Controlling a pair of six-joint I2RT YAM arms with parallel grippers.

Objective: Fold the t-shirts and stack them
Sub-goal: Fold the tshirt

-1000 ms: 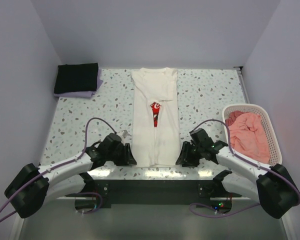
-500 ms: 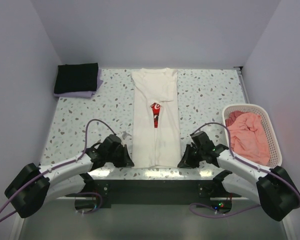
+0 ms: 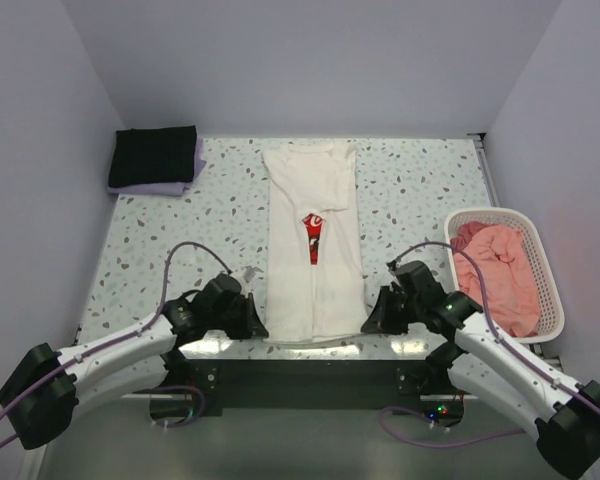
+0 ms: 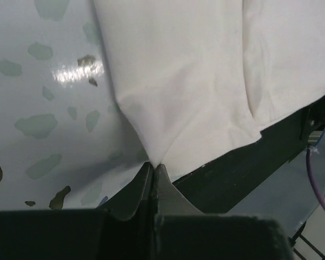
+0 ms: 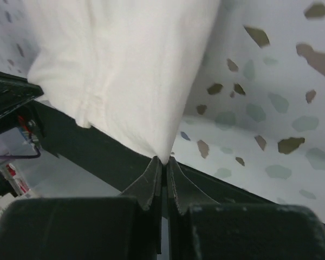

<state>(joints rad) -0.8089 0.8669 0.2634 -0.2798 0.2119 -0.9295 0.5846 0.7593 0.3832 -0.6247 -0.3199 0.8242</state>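
Counter [image 3: 430, 190] under both claws | cream-white t-shirt [image 3: 313, 285] lies lengthwise between them | left claw [image 4: 153, 167] clamped on hem corner at its tips | right claw [image 5: 163, 161] clamped on opposite corner | risk: thin pinch slips or lifts one layer only, skewing fold

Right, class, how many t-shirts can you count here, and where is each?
4. A cream shirt lies mid-table; a black shirt sits folded on a lavender shirt in the far left corner; a pink shirt fills the basket at right, maybe hiding more.
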